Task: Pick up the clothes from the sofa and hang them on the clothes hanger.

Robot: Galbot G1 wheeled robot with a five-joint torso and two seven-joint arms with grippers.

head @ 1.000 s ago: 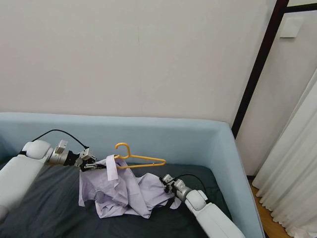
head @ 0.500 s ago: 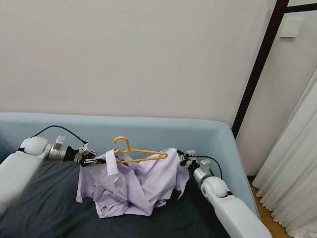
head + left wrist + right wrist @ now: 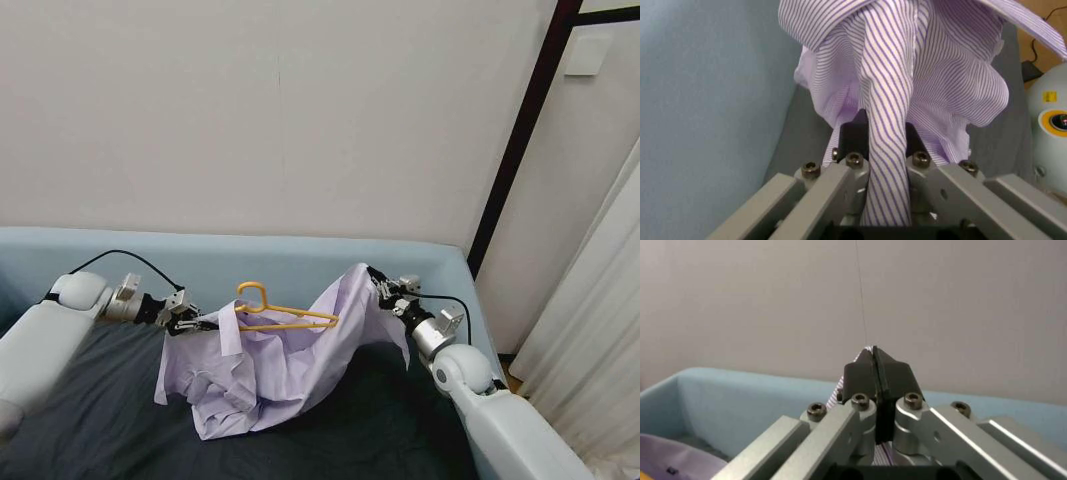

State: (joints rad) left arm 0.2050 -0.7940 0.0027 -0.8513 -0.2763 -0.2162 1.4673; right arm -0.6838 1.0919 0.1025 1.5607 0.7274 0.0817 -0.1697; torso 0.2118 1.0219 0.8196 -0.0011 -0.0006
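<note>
Left gripper (image 3: 196, 322): fingers clamped on shirt (image 3: 290, 365).
Right gripper (image 3: 379, 284): fingers clamped on shirt, higher up.
Hanger (image 3: 287, 316): on shirt.

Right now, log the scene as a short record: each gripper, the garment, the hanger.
left gripper: shut on striped shirt, at its left edge
right gripper: shut on striped shirt, one corner lifted high
striped shirt: stretched between both grippers, lower part resting on sofa
yellow hanger: at the shirt's top edge, hook upward
</note>
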